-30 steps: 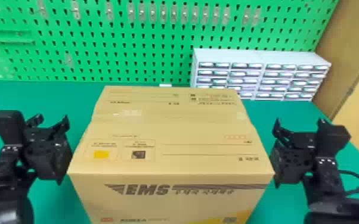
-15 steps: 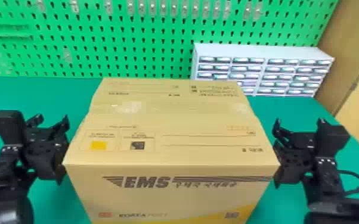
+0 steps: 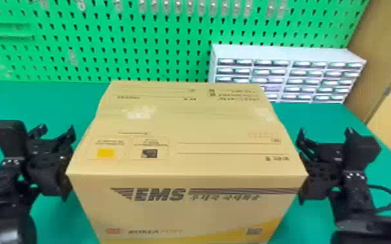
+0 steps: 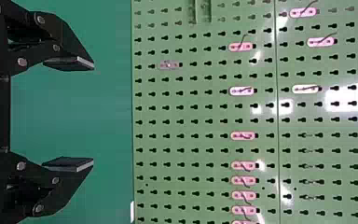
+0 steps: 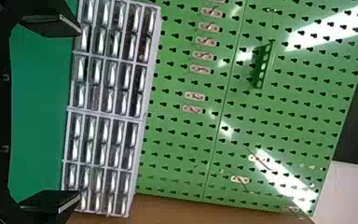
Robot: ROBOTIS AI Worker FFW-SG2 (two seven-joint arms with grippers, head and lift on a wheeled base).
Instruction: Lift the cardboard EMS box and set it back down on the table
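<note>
Between the table's left and right edges, head view, sits the task's EMS box [image 3: 188, 168], spanning the space between the left gripper [image 3: 57, 129] and the right gripper [image 3: 325, 131]. Their bodies seem to be beside its two side walls, not yet pressing, so the hold to come looks like a squeeze from outside, not a pinch. It appears to rest on the table [image 3: 32, 103], though its underside is out of sight. Cardboard this size should be stiff along folds and corners, softer mid-panel, and probably light for its bulk; contents can't be judged. Smooth walls could slip if pressure eases; too much could buckle them. Best purchase: opposite side walls, level with each other, about mid-height, keeping off the taped seam on the lid.

Left wrist view: the fingers [image 4: 70, 63] are released, spread wide with nothing between the pads, facing the table's far edge and the pegboard [image 4: 205, 107].

Right wrist view: this claw too is spread and empty, pointed toward the drawer unit [image 5: 105, 109] near the table's far right corner.
</note>
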